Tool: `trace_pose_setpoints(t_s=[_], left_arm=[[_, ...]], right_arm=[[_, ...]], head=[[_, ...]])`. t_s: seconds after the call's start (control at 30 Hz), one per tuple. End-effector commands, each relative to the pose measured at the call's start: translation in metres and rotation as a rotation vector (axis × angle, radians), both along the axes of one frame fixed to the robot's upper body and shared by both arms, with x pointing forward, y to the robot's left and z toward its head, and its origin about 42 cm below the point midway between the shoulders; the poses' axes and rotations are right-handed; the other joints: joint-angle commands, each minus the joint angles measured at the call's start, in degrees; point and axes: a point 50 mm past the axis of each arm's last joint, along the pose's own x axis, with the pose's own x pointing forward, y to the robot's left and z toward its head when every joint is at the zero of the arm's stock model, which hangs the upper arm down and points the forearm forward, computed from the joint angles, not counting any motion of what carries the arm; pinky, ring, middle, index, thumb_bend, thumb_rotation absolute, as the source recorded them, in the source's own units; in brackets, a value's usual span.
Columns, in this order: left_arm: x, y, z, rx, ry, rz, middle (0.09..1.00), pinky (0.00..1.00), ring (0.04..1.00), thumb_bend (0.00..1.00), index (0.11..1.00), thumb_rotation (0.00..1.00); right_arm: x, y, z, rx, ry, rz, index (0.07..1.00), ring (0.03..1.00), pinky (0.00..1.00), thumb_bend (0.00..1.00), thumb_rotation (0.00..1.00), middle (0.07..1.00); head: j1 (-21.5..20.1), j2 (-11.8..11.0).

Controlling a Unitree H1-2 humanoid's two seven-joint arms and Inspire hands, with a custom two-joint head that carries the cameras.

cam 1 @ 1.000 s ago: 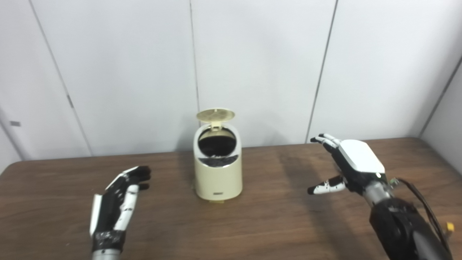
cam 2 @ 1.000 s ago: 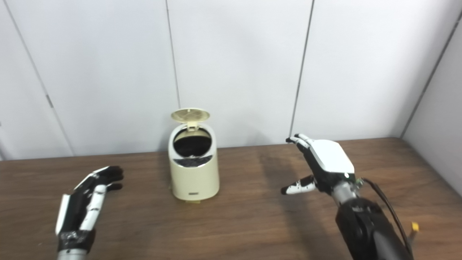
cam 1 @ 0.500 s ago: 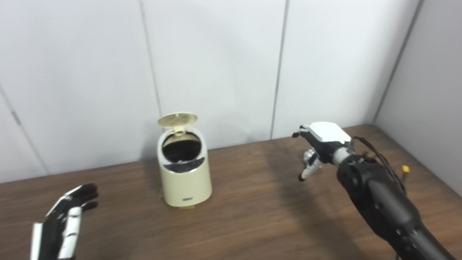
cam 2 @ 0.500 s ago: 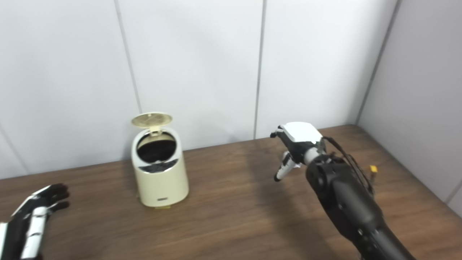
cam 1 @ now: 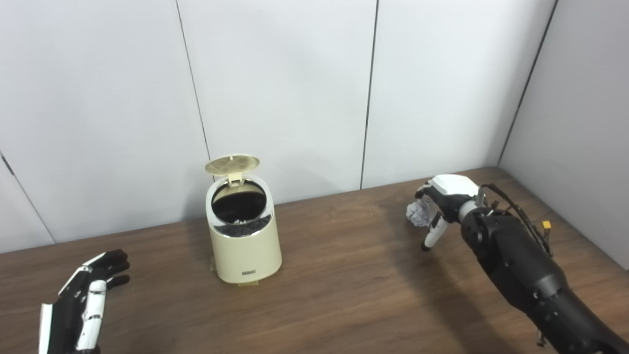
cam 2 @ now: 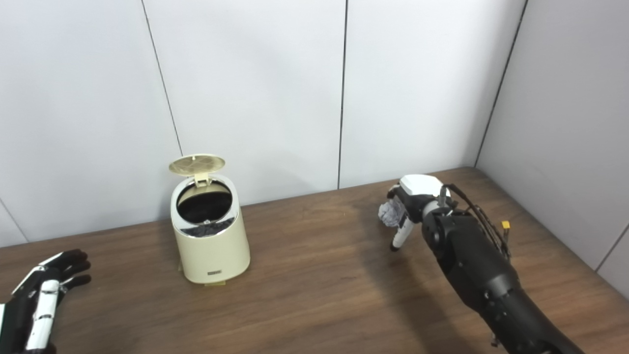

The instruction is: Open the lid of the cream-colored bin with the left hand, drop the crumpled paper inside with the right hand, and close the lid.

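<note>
The cream-colored bin (cam 1: 244, 236) stands upright left of centre in the frame, on the brown wooden table (cam 1: 344, 290), close to the white panelled wall (cam 1: 285, 88). Its lid (cam 1: 232, 164) is up, tipped back on the hinge at the rear, and the round mouth shows a dark inside; along the lower edge of the opening there is something greyish, too small to make out.

Over on the right of the frame, the right hand (cam 1: 440, 204) is up near the far edge of the table, white back plate facing up, fingers open around the crumpled paper (cam 1: 417, 214). The pale grey wad sits at the hand's left side, between the open fingers, not yet gripped, with one finger (cam 1: 431, 238) pointing down toward the table below it. Whether the paper is clear of the tabletop or just touching it, I cannot tell. Hand and paper are well apart from the bin, off to its right. The black forearm (cam 1: 521, 265) runs down to the lower right corner, thin cables along it.

Lower left corner: the left hand (cam 1: 81, 307) is well above the table, holding nothing, fingers stretched out and slightly apart, pointing up-frame, well apart from the bin.
</note>
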Motion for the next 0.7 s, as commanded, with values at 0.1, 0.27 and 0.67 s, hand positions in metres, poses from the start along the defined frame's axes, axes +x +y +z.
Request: trace_pose_setpoints(t_s=[0.1, 0.27, 0.67], left_arm=[[0.007, -0.001, 0.024, 0.01, -0.085, 0.0, 0.734, 0.67, 0.727, 0.27, 0.723, 0.73], [0.007, -0.001, 0.023, 0.01, -0.082, 0.0, 0.736, 0.67, 0.727, 0.26, 0.725, 0.73], [0.004, -0.002, 0.026, 0.011, -0.09, -0.001, 0.73, 0.65, 0.715, 0.27, 0.718, 0.72]], right_arm=[[0.016, -0.006, 0.039, -0.036, -0.118, -0.009, 0.817, 0.901, 0.68, 0.97, 0.18, 0.957], [0.018, -0.007, 0.038, -0.034, -0.124, -0.012, 0.815, 0.856, 0.64, 0.96, 0.16, 0.948], [0.036, -0.002, 0.037, -0.016, -0.131, 0.07, 0.839, 0.797, 0.58, 0.91, 0.08, 0.922]], head=[[-0.1, 0.1], [-0.1, 0.1], [0.1, 0.1]])
